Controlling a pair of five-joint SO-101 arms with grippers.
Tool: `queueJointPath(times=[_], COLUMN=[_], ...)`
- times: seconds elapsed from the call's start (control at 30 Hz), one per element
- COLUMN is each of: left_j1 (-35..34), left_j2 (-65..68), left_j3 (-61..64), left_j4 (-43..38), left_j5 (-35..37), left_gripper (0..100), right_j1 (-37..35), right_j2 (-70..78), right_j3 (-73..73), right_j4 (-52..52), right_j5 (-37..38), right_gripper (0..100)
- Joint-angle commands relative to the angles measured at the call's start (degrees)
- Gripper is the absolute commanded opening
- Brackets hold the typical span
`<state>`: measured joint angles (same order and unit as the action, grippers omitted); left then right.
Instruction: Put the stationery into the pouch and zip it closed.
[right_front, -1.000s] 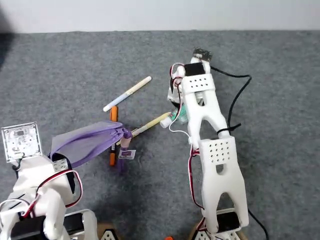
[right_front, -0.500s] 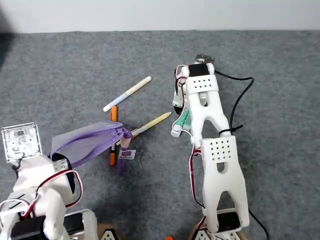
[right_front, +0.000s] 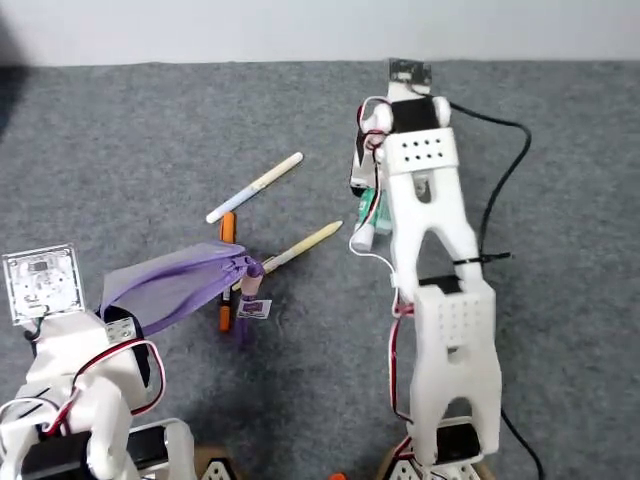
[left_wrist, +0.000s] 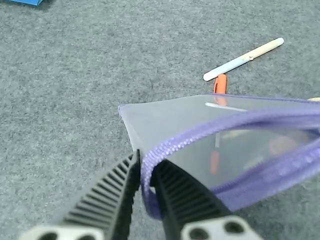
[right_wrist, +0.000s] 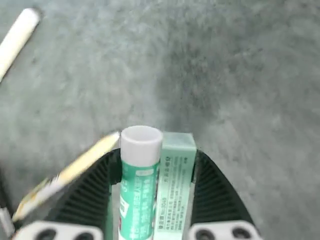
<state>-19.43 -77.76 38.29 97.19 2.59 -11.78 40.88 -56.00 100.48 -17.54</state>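
The translucent purple pouch (right_front: 170, 282), overlapping an orange pen (right_front: 227, 228), is being pinched at its zip edge by the left gripper (left_wrist: 145, 182). A green-white glue stick (right_wrist: 136, 190) and green box (right_wrist: 175, 182) are being clamped in the right gripper (right_wrist: 152, 175)

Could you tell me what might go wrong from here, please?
1. The right gripper clamps a glue stick and a green box side by side; either could slip out in transit.
2. The left gripper pinches the pouch only by its zipper edge, and the mouth looks narrow, so the pair might snag on it.
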Motion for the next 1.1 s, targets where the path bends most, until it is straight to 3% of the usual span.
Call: queueJointPath(times=[0.0,0.23,0.57,0.8,1.07], left_j1=[0.0,0.0,0.1,0.1,0.1], left_j2=[1.1,7.4,28.6,36.2,44.3], left_j3=[-1.6,-4.5,-21.8,-27.0,-33.3], left_j4=[-1.7,-1.3,0.0,0.0,0.2], left_j5=[0.6,0.7,4.1,4.2,4.3], left_gripper=[1,1,1,1,1], right_j1=[-1.3,-6.1,-22.5,-34.7,-36.4], right_j2=[-18.4,-44.7,-65.4,-67.8,-57.3], right_j3=[11.7,28.0,28.9,29.0,29.1], right_j4=[2.5,2.3,-0.2,-20.4,-41.7], right_j5=[2.0,2.5,5.6,5.6,5.6], right_gripper=[0.8,0.8,0.8,0.8,0.8])
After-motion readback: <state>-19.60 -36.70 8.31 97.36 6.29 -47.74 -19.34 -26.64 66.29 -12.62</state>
